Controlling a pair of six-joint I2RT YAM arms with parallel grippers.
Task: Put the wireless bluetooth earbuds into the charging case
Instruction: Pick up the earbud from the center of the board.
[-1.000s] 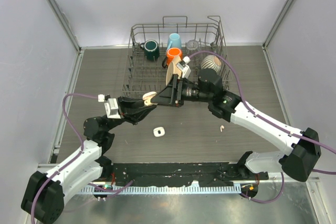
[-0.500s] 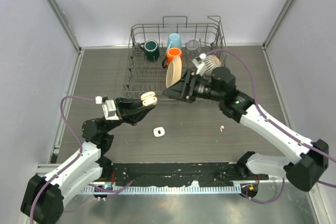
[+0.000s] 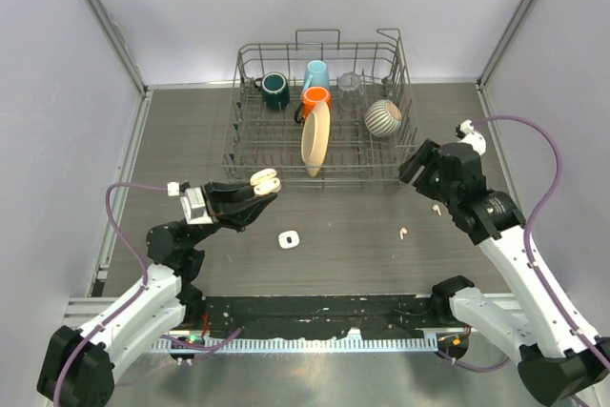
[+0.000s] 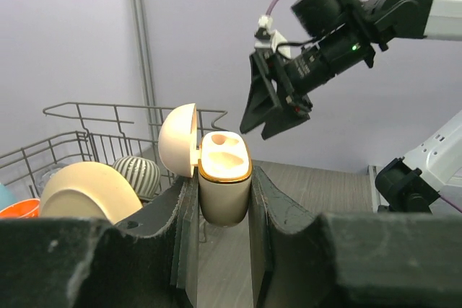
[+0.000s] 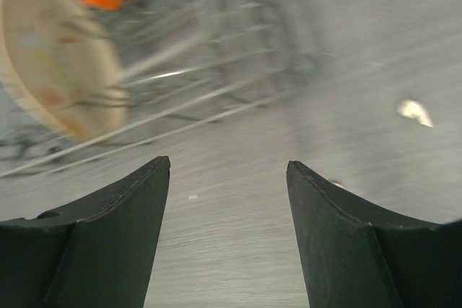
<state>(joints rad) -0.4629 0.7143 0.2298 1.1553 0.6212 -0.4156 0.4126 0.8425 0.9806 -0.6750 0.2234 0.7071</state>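
The left gripper (image 4: 224,210) is pinching the open charging case (image 4: 224,178), while the right gripper (image 5: 229,171) is hanging spread beside the dish rack (image 3: 250,131), near a loose earbud (image 3: 404,233).

Arms: left arm (image 3: 143,297) and right arm (image 3: 519,264), white shells, black joints.
Cables (image 3: 557,167): purple, white plugs (image 3: 467,128) at the wrists.
Fingers (image 5: 108,243): matte black, scuffed, curved edges.
Bases (image 3: 81,369): black.
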